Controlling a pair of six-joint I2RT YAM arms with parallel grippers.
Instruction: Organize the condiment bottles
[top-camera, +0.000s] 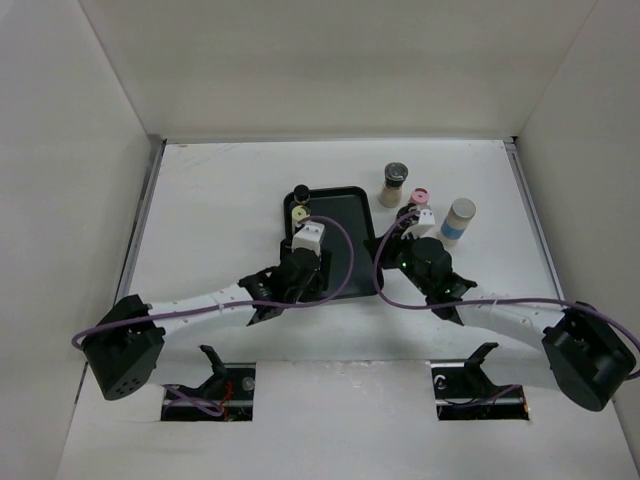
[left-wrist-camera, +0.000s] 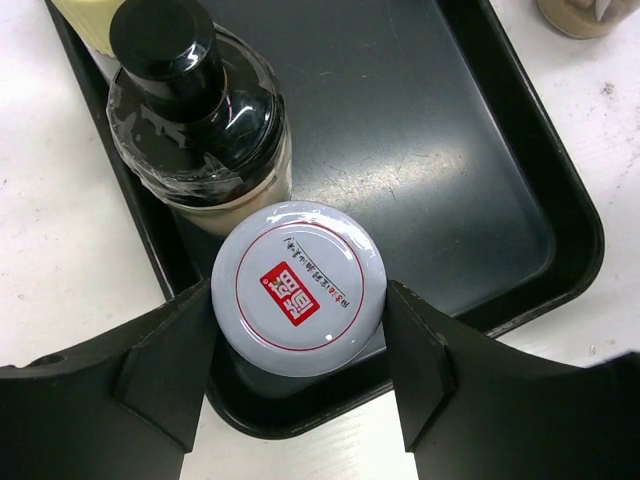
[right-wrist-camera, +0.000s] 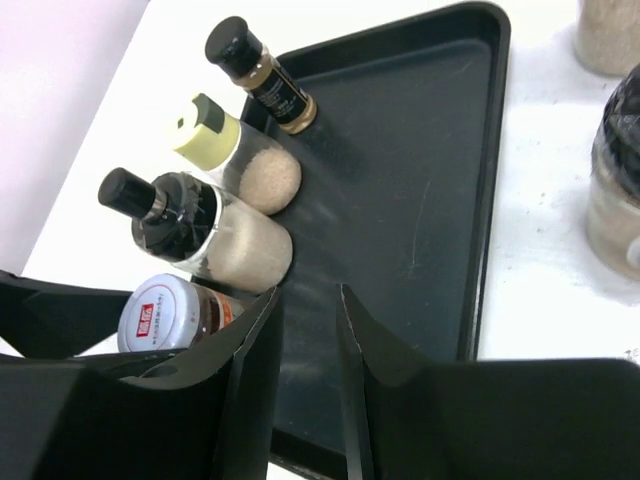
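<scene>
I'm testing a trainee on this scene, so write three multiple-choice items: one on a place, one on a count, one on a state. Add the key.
1. Where is the pink-capped bottle?
A. In the tray
B. In the left gripper
C. On the table, right of the tray

2. How many bottles stand in the tray?
A. Four
B. Two
C. Six

3. What is the left gripper doing?
A. Hanging empty over bare table
B. Clasping the grey-lidded jar
C. Pinching the tray's rim

Key:
1 C: the top view shows it outside the tray's right rim.
2 A: the right wrist view shows four in a row along one side.
3 B: its fingers sit against both sides of the lid.
</scene>
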